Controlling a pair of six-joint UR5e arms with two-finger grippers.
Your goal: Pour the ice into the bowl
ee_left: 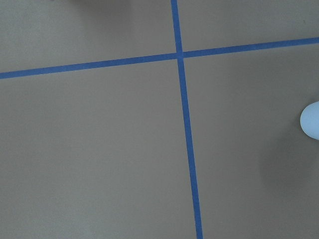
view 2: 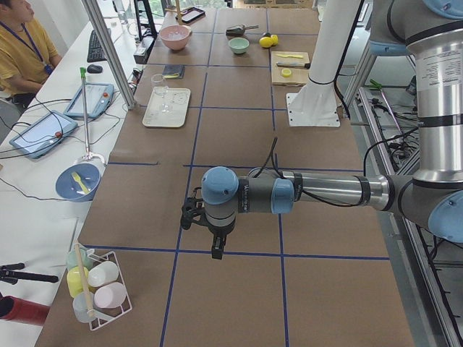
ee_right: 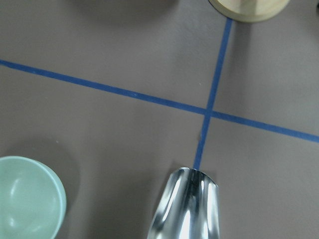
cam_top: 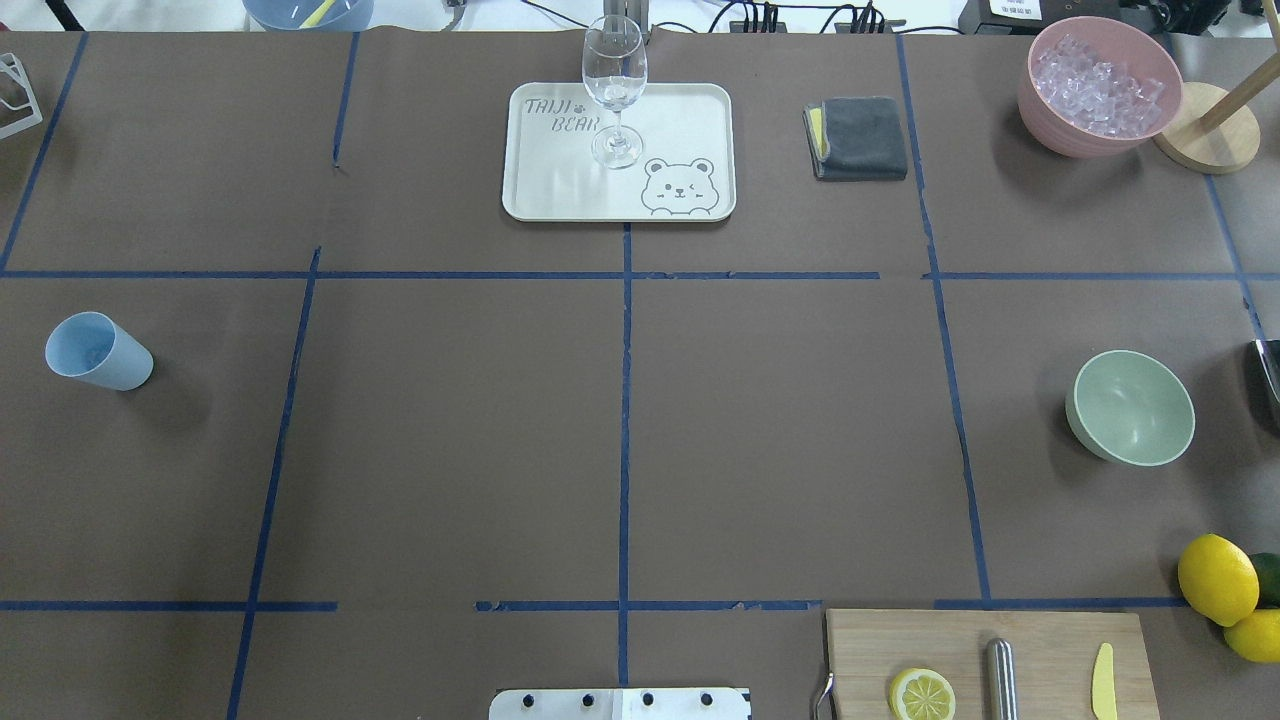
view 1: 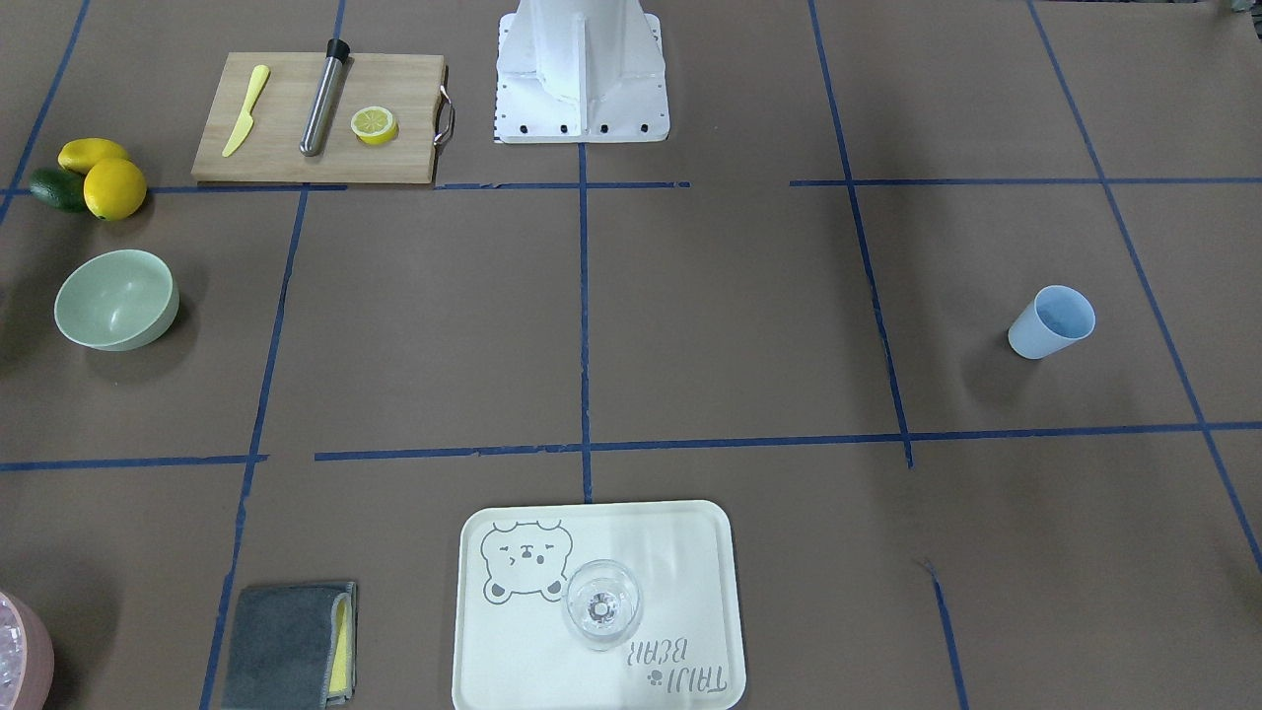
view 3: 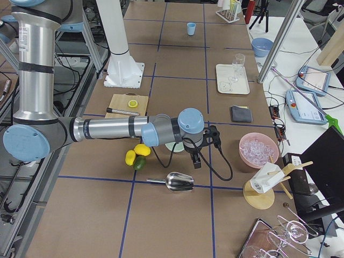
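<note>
Bowl [cam_top: 1130, 407] empty near desk's right edge, no ice in it. Only cubes [cam_top: 1098, 80] seen fill pink bowl [cam_top: 1050, 125] at far right corner. Scoop [view 3: 177, 183] flat on desk, looks empty. Right pincer [view 3: 197, 161] near scoop, left pincer [view 2: 215, 251] over bare desk. Can't tell whether spread or pressed together. Risk: slick scoop twisting in grip, spilling cubes short of bowl.

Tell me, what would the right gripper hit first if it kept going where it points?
The right gripper points down: probably the bare table near the tape crossing first; the metal scoop lies close beside, depth unclear.
</note>
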